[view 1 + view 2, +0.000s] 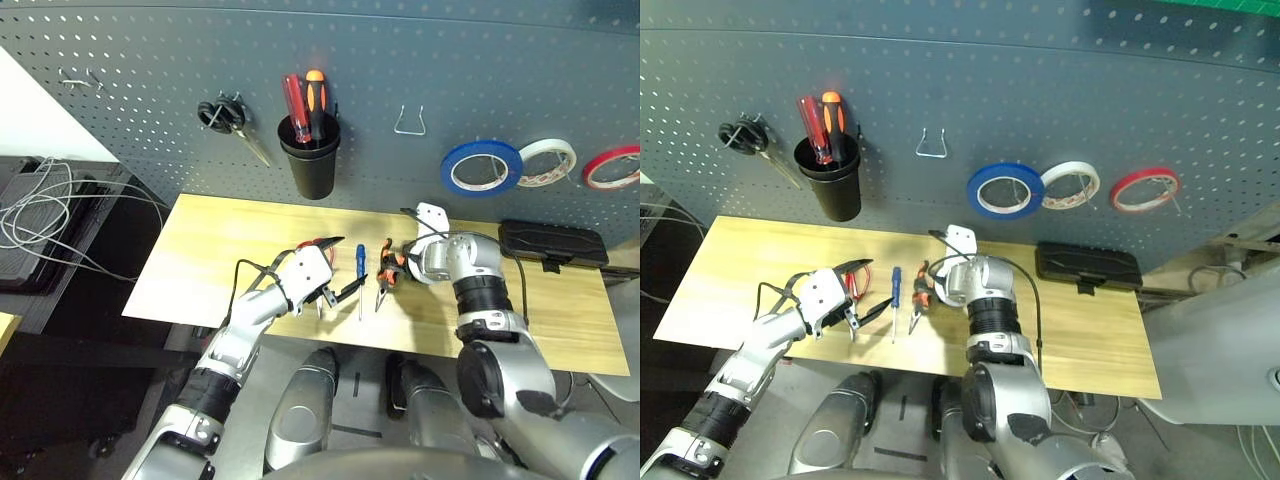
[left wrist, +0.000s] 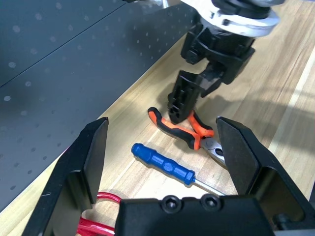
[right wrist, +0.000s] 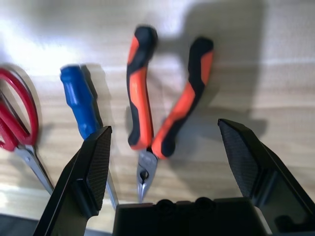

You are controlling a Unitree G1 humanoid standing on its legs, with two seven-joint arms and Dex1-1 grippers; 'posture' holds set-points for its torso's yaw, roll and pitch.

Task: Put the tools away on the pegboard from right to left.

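**Right wrist view: pliers next, gripper spread above them**

Right wrist view has the orange-and-black-handled pliers (image 3: 165, 105) lying flat on the wooden table (image 1: 560, 310), handles splayed in a narrow V and the short steel nose pointing toward the table's near edge. The right gripper (image 1: 397, 266) hangs just over them with its fingers spread wide, holding nothing. Just beside the pliers lies the small blue-handled screwdriver (image 1: 360, 262), and beyond that the red-handled scissors (image 1: 860, 280), near the left gripper (image 1: 335, 290), which is also wide open and empty. The blue tape ring (image 1: 481, 167) already hangs on the pegboard (image 1: 150, 70).

The pliers look rigid and fairly heavy for their size, with rubbery handles that should resist slipping. Pinching across both handles near the pivot would probably squeeze them together and keep the weight balanced; gripping one handle alone risks the tool swinging open.
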